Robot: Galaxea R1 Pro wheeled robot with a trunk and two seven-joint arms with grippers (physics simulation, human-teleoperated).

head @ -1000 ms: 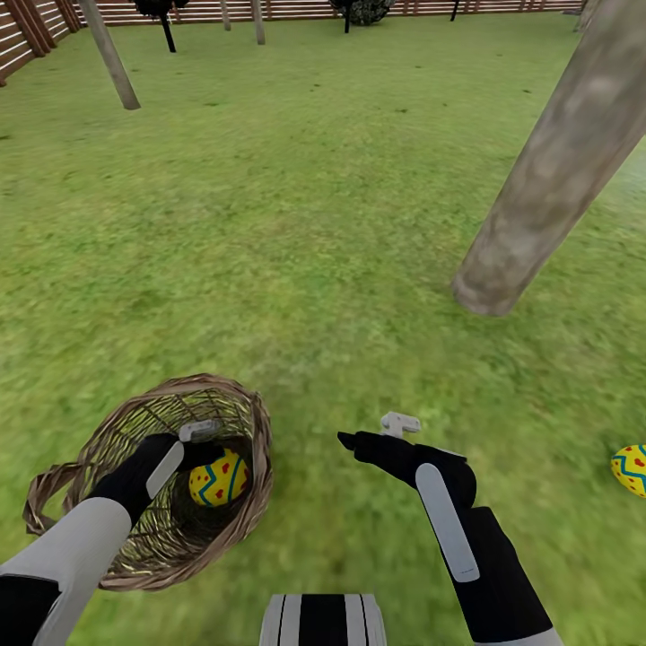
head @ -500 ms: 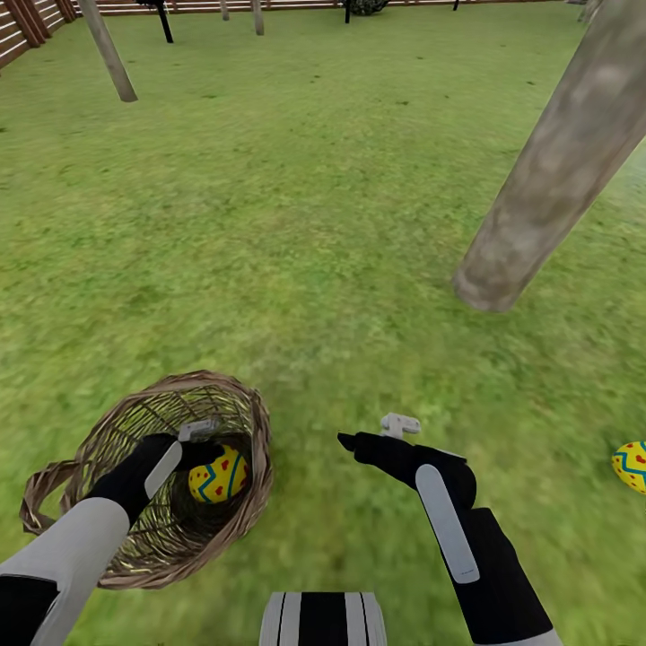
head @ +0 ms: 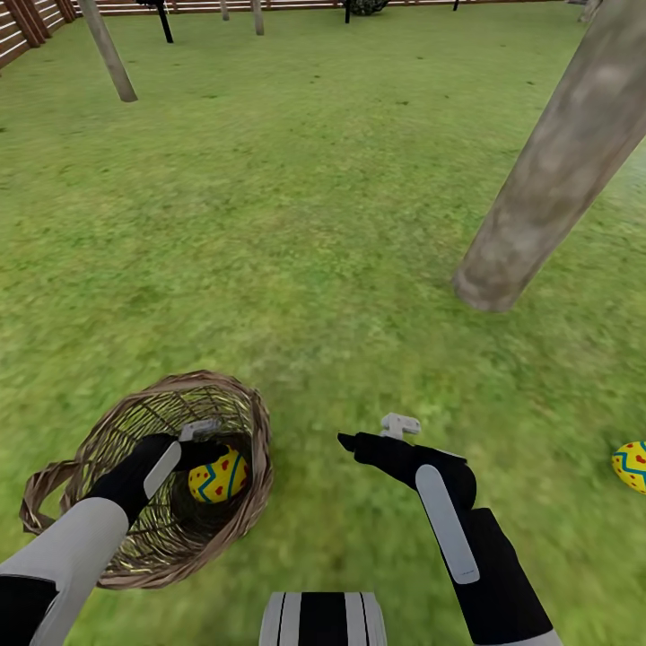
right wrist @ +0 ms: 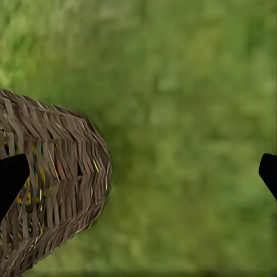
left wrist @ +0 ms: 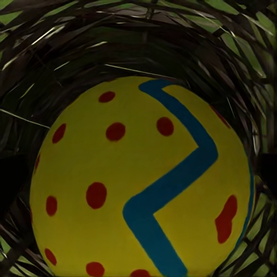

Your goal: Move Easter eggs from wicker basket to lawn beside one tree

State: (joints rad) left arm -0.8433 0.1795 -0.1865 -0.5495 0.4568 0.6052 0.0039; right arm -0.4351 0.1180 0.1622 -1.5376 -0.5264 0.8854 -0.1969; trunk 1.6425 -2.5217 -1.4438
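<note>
The left gripper [head: 199, 441] is down inside the wicker basket [head: 235, 511], black fingers reaching in over the braided rim right beside a yellow Easter egg [head: 218, 475] with blue zigzag and red marks; whether those fingers are closed on the egg or merely next to it cannot be told from here; in the left wrist view that egg [left wrist: 141, 184] looms very close, red dots and a blue zigzag across it, dark woven wicker [left wrist: 52, 40] curving behind; the basket itself lies tipped on the lawn [head: 296, 206], its mouth facing up and toward the robot; over to the right arm, the right gripper [head: 370, 432] hangs above bare grass just beside the basket, spread wide, and the right wrist view shows its two black fingertips [right wrist: 11, 179] far apart with the basket's woven wall [right wrist: 57, 184] between them on one side; a second Easter egg [head: 631, 467] rests on the grass out to the right, near the thick grey-brown tree trunk [head: 556, 170]; a brown slat fence [head: 18, 27] runs along the lawn's far edge.
</note>
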